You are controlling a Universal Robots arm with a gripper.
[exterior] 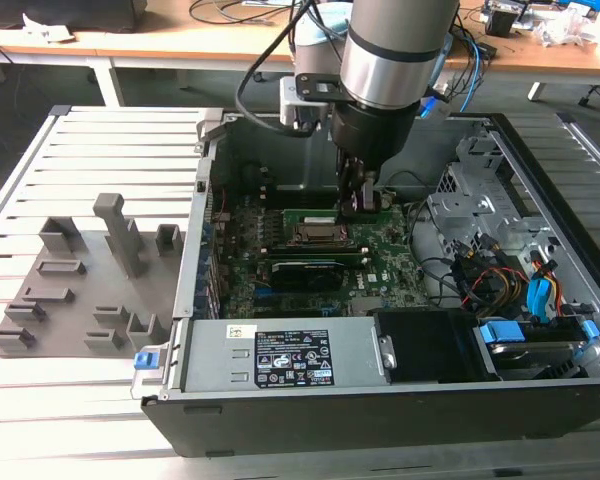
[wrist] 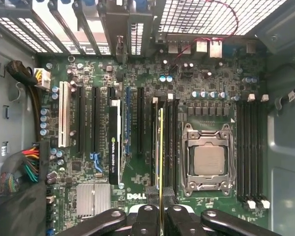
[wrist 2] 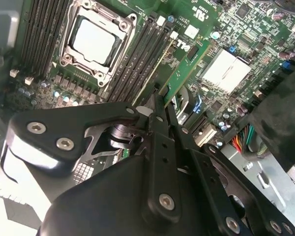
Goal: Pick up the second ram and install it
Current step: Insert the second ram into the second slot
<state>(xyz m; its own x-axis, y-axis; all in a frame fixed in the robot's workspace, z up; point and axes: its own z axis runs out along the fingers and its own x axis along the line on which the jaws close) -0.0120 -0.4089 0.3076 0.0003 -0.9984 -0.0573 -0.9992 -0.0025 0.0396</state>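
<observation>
A slatted aluminium work surface [exterior: 100,150] fills the foreground of the exterior view, its pale ribs running across the frame and reflecting bright, even overhead light. A second slatted section [exterior: 580,150] lies at the exterior view's right. Behind them stands a wooden desk [exterior: 180,45] with a light brown top and white legs [exterior: 108,80]; the floor [exterior: 40,85] beneath it is dark. A dark object [exterior: 65,12] sits on the desk at the exterior view's left. Loose black and blue cables [exterior: 470,60] trail over the desk edge towards the exterior view's right, beside crumpled white material [exterior: 570,25]. No wall or window can be made out.
</observation>
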